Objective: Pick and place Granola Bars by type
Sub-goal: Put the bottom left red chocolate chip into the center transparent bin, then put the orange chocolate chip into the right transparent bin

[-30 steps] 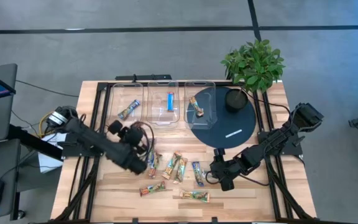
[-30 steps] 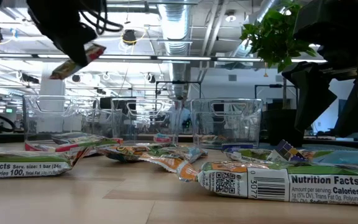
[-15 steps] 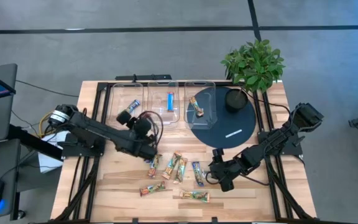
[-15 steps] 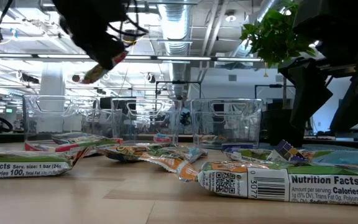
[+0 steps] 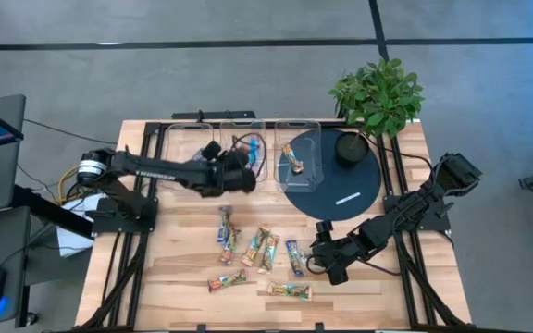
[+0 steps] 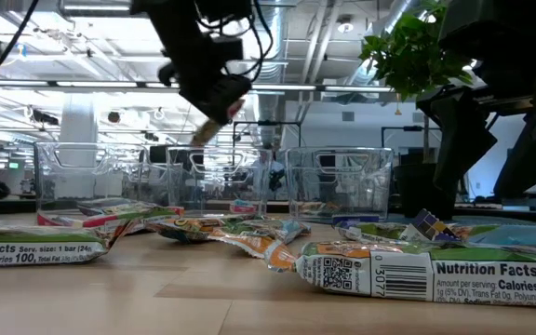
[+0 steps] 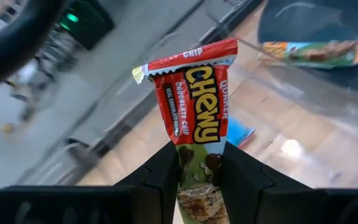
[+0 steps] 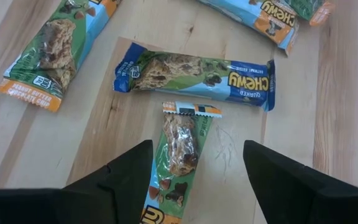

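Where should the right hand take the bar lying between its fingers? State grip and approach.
Grip the orange-ended bar across its narrow middle, coming straight down. It lies flat on the table, lengthwise in line with the right hand, whose open fingers stand on either side of its long edges.

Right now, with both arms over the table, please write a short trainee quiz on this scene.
1. True or false: the left gripper is empty.
2. The open right gripper hovers over: A) a green-wrapped granola bar on the wooden table; B) a cup; C) a bowl.
3. How many clear plastic bins stand in the row?
Key: 1 false, it grips a red-topped granola bar; 2 A; 3 three.
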